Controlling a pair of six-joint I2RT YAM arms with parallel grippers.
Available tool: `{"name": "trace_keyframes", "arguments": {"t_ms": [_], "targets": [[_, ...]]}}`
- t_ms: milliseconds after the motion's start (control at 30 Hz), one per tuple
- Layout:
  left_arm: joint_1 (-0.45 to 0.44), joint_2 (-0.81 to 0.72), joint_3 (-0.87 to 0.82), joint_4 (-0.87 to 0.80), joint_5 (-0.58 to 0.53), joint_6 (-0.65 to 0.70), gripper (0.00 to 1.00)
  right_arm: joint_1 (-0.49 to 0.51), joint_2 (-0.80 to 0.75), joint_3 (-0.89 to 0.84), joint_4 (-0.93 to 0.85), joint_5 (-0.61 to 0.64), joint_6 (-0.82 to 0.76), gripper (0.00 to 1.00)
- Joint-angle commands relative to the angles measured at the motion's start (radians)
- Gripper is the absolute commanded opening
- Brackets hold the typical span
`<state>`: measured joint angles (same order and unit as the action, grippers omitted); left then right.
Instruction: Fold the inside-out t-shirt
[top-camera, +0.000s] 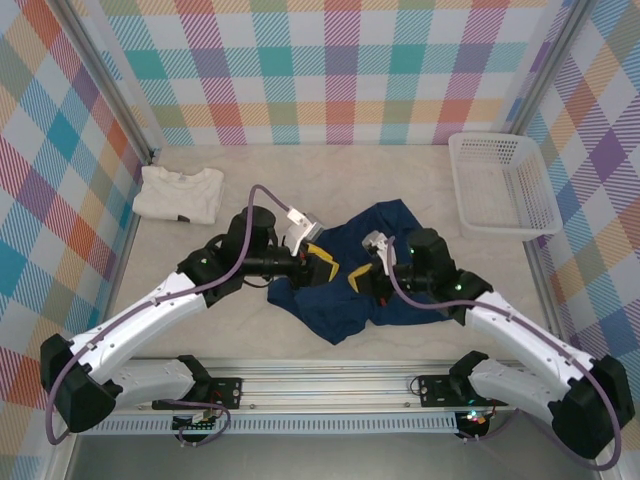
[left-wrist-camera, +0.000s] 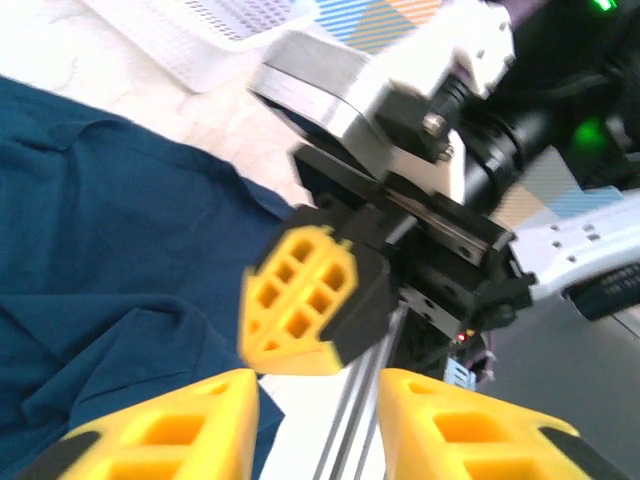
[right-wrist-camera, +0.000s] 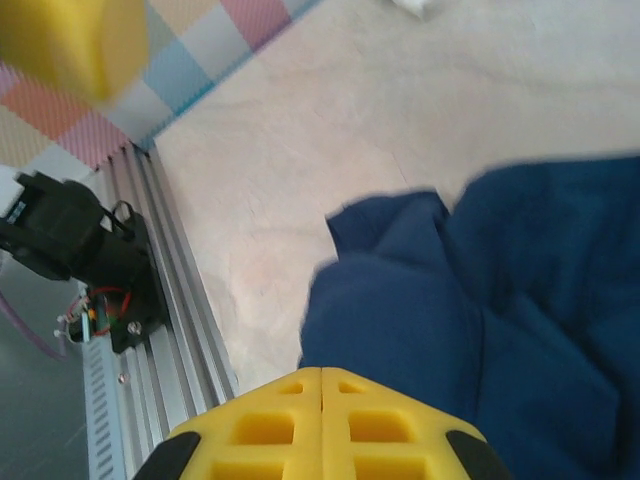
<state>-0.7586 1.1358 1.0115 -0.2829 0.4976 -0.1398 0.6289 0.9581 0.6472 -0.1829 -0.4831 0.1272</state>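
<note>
The inside-out t-shirt (top-camera: 385, 265) lies crumpled in a dark navy heap at the middle of the table. Both grippers meet above its middle, tips facing each other. My left gripper (top-camera: 324, 262) is open; in the left wrist view its yellow fingers (left-wrist-camera: 170, 435) stand apart with nothing between them, and navy cloth (left-wrist-camera: 100, 240) lies to their left. My right gripper (top-camera: 357, 281) is shut: its two yellow pads (right-wrist-camera: 322, 425) press together with no cloth showing between them. The shirt (right-wrist-camera: 480, 310) lies just beyond its tips. The right gripper (left-wrist-camera: 300, 310) hangs close in front of the left fingers.
A cream-white folded shirt (top-camera: 180, 193) lies at the back left. A white plastic basket (top-camera: 500, 185) stands at the back right. The metal rail (top-camera: 320, 380) carrying the arm bases runs along the near edge. Checked walls close in the table on three sides.
</note>
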Motion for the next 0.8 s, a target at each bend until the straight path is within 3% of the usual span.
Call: {"name": "trace_keyframes", "arguments": {"t_ms": [0,67,167,267,367,500,633,767], "targets": [[0.036,-0.027,-0.056,0.039,-0.188,-0.063,0.43,0.005,-0.053,-0.062,-0.084,0.117,0.135,0.00],[0.080,-0.023,-0.093,0.016,-0.335,-0.140,0.47,0.014,-0.039,-0.059,-0.075,0.186,0.158,0.08],[0.198,-0.005,-0.142,-0.081,-0.474,-0.280,0.52,0.049,0.063,0.023,-0.076,0.320,0.121,0.34],[0.307,0.029,-0.192,-0.113,-0.454,-0.344,0.56,0.065,0.222,0.154,-0.141,0.504,0.105,0.47],[0.328,0.131,-0.182,-0.134,-0.427,-0.330,0.61,0.016,0.337,0.228,-0.156,0.604,0.080,0.54],[0.325,0.327,-0.141,-0.115,-0.336,-0.313,0.64,-0.182,0.538,0.333,-0.079,0.483,0.090,0.67],[0.310,0.441,-0.117,-0.114,-0.283,-0.280,0.64,-0.198,0.846,0.598,-0.209,0.532,0.029,0.71],[0.293,0.474,-0.133,-0.074,-0.248,-0.294,0.60,-0.193,1.006,0.725,-0.242,0.509,0.033,0.73]]}}
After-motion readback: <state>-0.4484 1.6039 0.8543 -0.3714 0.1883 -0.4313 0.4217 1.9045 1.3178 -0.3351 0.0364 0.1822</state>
